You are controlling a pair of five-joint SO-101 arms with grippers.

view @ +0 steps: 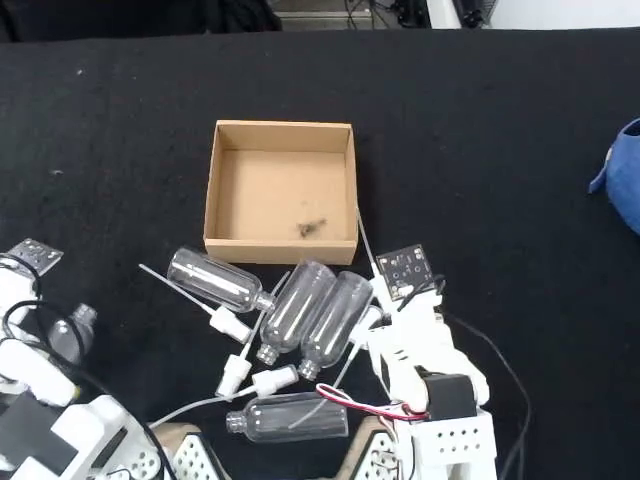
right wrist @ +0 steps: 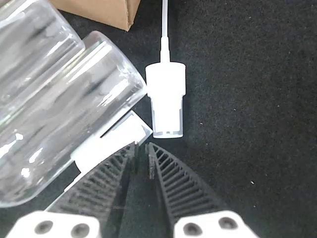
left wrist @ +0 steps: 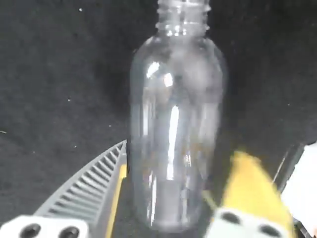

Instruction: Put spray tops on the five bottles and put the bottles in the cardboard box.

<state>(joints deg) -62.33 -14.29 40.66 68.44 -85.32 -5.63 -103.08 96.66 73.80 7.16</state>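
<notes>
The left gripper is partly open over a clear capless bottle; its grey ribbed finger is by one flank and its yellow finger by the other, not gripping it, with the open threaded neck pointing away from the wrist. In the high view this bottle sits at the left arm, well apart from the cardboard box, which stands open and upright on the black table with no bottle inside it. The right gripper is clenched to a thin slit with nothing between its ribbed fingers. Just past its tips lies a white spray top, apart from them, its dip tube running toward the box corner. A second white spray top lies against one finger, partly under the base of a lying bottle. Four more bottles lie on the table, all without tops: a first bottle just in front of the box's near wall, a touching pair side by side with bases toward the box and necks toward the arms, and a crosswise bottle near the arm bases. Three loose spray tops lie scattered among the necks — none is fitted. A blue object shows at the table's right edge.
</notes>
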